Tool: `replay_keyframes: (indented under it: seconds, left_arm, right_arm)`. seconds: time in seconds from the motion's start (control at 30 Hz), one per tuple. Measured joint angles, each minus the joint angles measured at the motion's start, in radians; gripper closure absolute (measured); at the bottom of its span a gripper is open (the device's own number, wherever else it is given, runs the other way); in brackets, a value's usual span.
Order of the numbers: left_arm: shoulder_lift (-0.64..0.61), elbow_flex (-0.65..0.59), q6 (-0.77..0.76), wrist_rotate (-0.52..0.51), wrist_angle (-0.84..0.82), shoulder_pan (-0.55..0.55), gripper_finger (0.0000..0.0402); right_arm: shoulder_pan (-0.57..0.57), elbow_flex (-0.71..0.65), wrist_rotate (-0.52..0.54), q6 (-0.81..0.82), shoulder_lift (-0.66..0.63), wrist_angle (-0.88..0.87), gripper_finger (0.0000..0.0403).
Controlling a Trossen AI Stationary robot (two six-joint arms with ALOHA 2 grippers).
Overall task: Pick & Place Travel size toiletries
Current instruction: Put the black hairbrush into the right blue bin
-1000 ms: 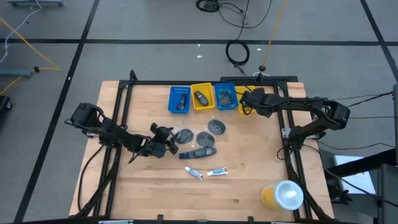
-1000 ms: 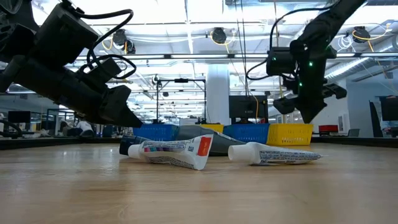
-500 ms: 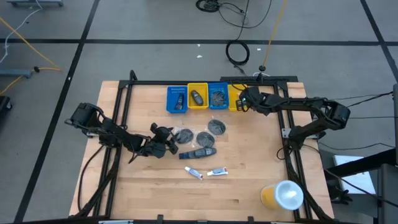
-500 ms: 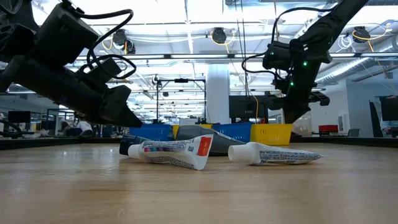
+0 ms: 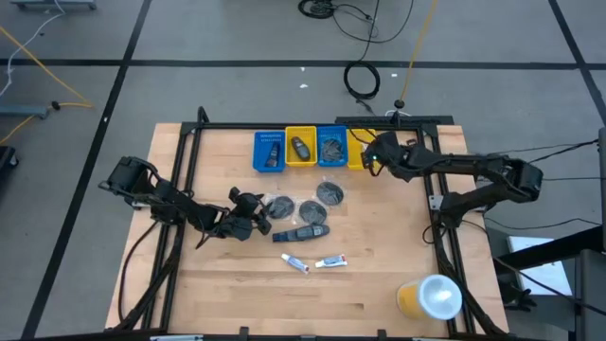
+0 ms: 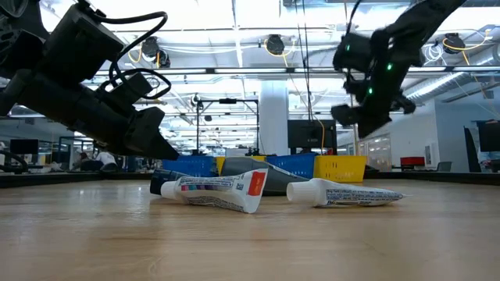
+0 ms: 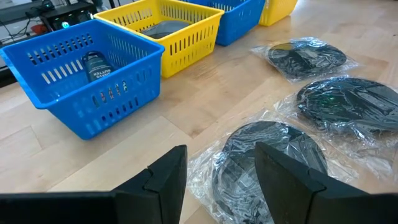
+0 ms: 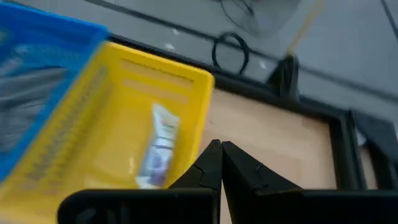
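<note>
Three round dark discs in clear wrap (image 5: 311, 210) lie mid-table, with a dark bottle (image 5: 303, 233) and two white tubes (image 5: 312, 262) nearer the near edge. Four bins (image 5: 301, 149) stand in a row along the far edge, each with an item inside. One white tube (image 8: 158, 152) lies in the right-hand yellow bin (image 8: 93, 137). My left gripper (image 7: 221, 158) is open, low over the table, its fingers at the nearest disc's left edge. My right gripper (image 8: 219, 149) is shut, raised above that yellow bin's right end (image 5: 360, 152). My left gripper has its fingers (image 7: 165, 180) level beside the nearest disc's clear wrap (image 7: 211, 174), coming from the table's left. I cannot tell whether they touch it. The disc lies flat on the table.
A large yellow cup with a white lid (image 5: 428, 297) stands at the near right corner. A black frame (image 5: 284, 126) borders the table. The other two wrapped discs (image 7: 342, 102) lie just beyond the left gripper. Bare wood shows along the near edge.
My right gripper moved toward the table's left against the right-hand yellow bin, and the whole row of bins slid a little to the left. It then rose clear above the bin and drew back slightly to the right. The bins have since stayed put.
</note>
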Motion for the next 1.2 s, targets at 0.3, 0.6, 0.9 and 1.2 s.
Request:
replay_keyframes:
  seconds: [0.3,0.6,0.9,1.2]
  left_arm:
    - [0.000,0.000,0.004,0.000,0.005,0.000,0.0215]
    - [0.000,0.000,0.043,0.000,0.054,0.006,0.0215]
    - [0.000,0.001,0.072,0.010,0.089,0.046,0.0215]
    - [0.000,0.000,0.087,0.055,0.100,0.067,0.0215]
  right_arm:
    - [0.370,-0.084,0.002,-0.271,-0.001,0.358,0.0403]
    - [0.496,-0.329,-0.374,-0.362,0.051,0.846,0.0371]
    - [0.465,-0.253,-0.458,-0.513,0.231,0.831,0.0221]
    - [0.411,-0.154,-0.516,-0.660,0.379,0.836,0.0164]
